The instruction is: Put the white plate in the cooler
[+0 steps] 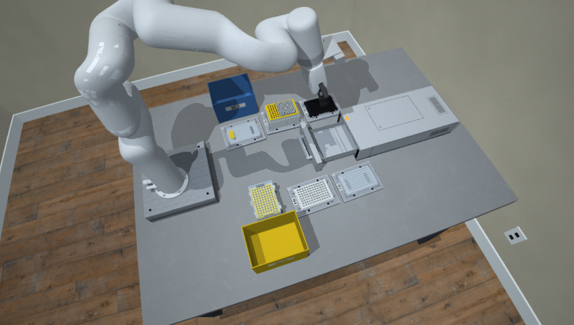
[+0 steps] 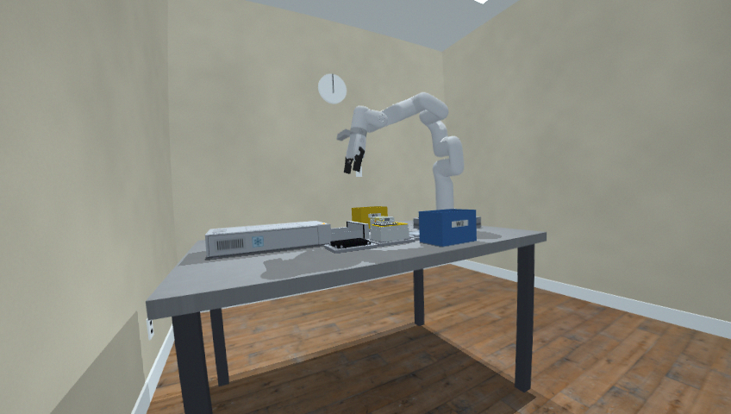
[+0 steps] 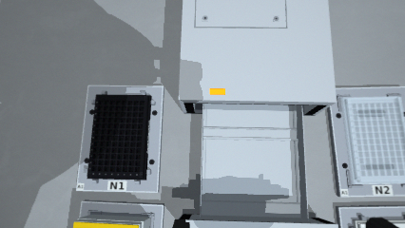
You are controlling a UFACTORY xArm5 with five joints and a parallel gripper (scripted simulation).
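The pincer (image 1: 322, 100) (image 2: 352, 168) (image 3: 281, 223) is open, with nothing between its fingers, and hangs well above the counter (image 1: 422, 181) (image 2: 230, 272) (image 3: 48, 71), pointing down at a slight tilt. The white plate (image 1: 315, 193) (image 3: 362, 225) lies flat in its nest, without a lid. Seen from the top view, that is toward seven o'clock from the drawer (image 1: 333, 143) (image 3: 247, 163), which stands pulled out of the cooler (image 1: 434, 114) (image 2: 287, 238) (image 3: 257, 57). No plate shows in the drawer, and the orange lamp (image 1: 346, 118) (image 3: 217, 91) on the cooler is lit. At five o'clock from the drawer, a clear, pale plate (image 1: 357, 181) (image 3: 376, 138) rests in nest N2; at eleven o'clock, a black plate (image 1: 312, 109) (image 2: 349, 242) (image 3: 120, 138) rests in nest N1. From the white plate, the yellow bin (image 1: 277, 243) (image 2: 362, 215) is toward seven o'clock, and a yellow-topped plate (image 1: 264, 201) is at nine.
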